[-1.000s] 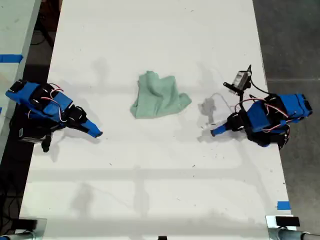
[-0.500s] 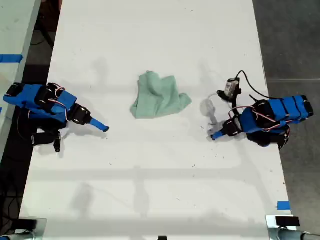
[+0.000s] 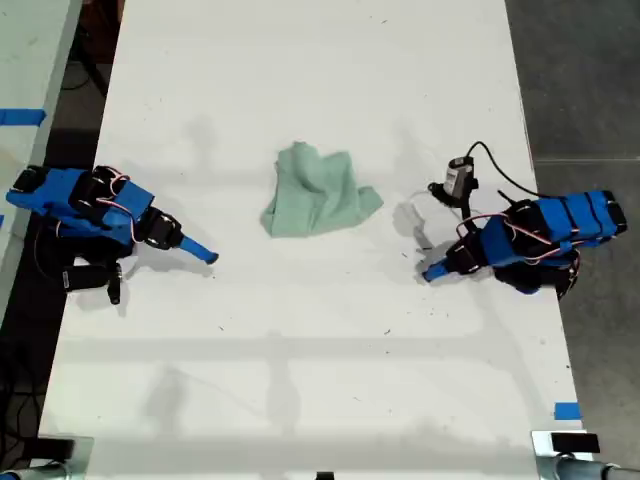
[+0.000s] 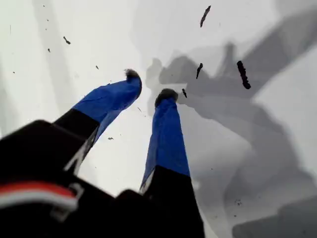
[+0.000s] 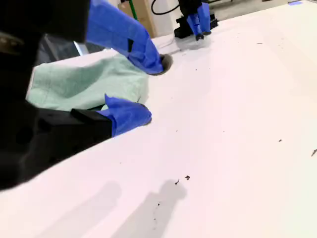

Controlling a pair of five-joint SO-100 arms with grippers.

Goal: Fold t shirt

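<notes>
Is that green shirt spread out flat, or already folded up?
Neither, it seems: the t shirt lies bunched and wrinkled in a loose heap on the table, with uneven edges. Neither gripper touches it.

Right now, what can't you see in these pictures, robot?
- The t shirt: in the exterior view it lies bunched up, so its own folds hide the sleeves and neck.
- Second wrist view: my second gripper and its arm cover part of the shirt.
- First wrist view: only my first gripper and the table show; the shirt is out of frame.
</notes>
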